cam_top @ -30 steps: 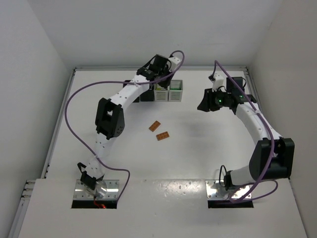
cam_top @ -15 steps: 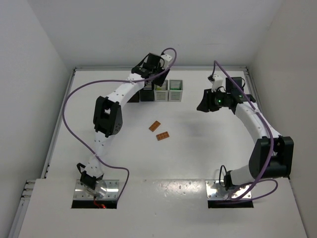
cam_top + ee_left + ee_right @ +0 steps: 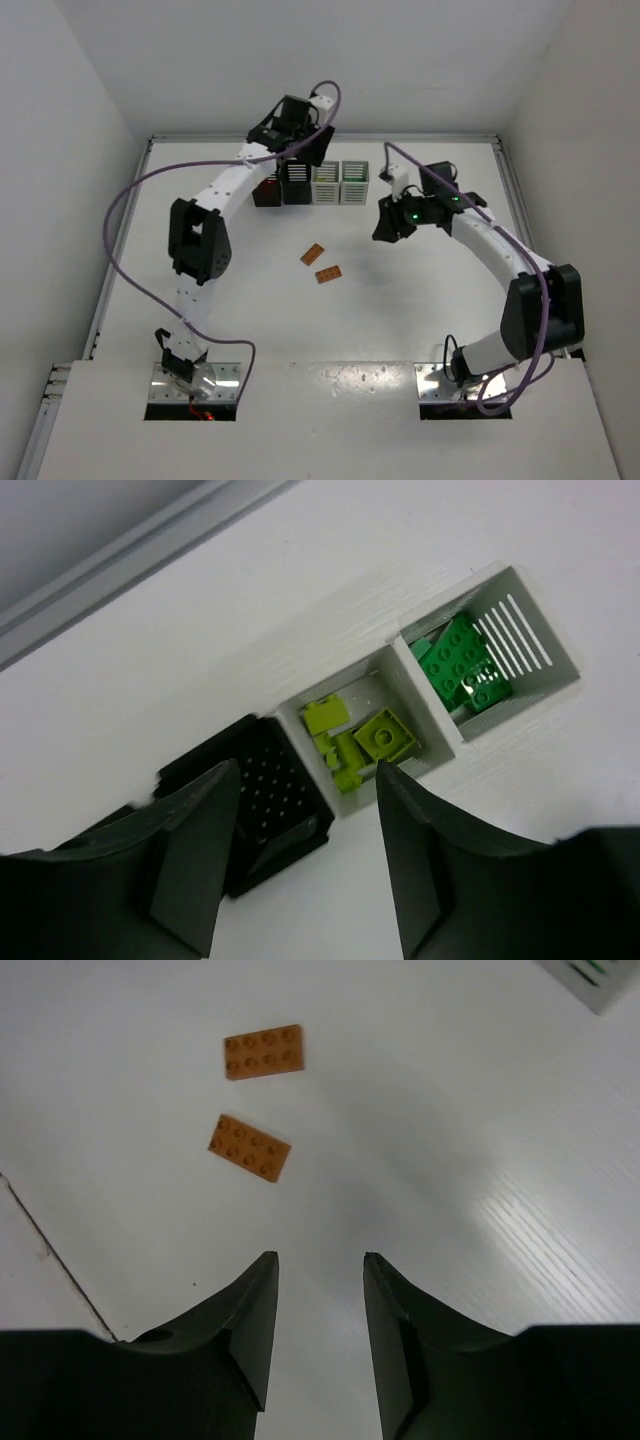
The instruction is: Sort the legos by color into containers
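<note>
Two orange legos [image 3: 313, 254] [image 3: 328, 274] lie flat on the white table mid-scene; the right wrist view shows them [image 3: 265, 1052] [image 3: 250, 1147] ahead of my right gripper [image 3: 319, 1257], which is open and empty. That gripper [image 3: 384, 224] hovers to the right of them. The containers stand in a row at the back: a black bin [image 3: 267, 192] showing red inside, a black bin [image 3: 297, 186], and two white bins [image 3: 325, 185] [image 3: 354, 183]. My left gripper [image 3: 305, 770] is open and empty above the black bin [image 3: 265, 800], beside yellow-green legos [image 3: 385, 735] and green legos [image 3: 465, 665].
A raised rail [image 3: 150, 550] runs along the table's back edge behind the bins. White walls close in the table on three sides. A corner of a white bin [image 3: 600, 980] shows at the top right of the right wrist view.
My left gripper has opened and shifted left along the row of bins. The right arm has swung left, toward the two orange legos.
</note>
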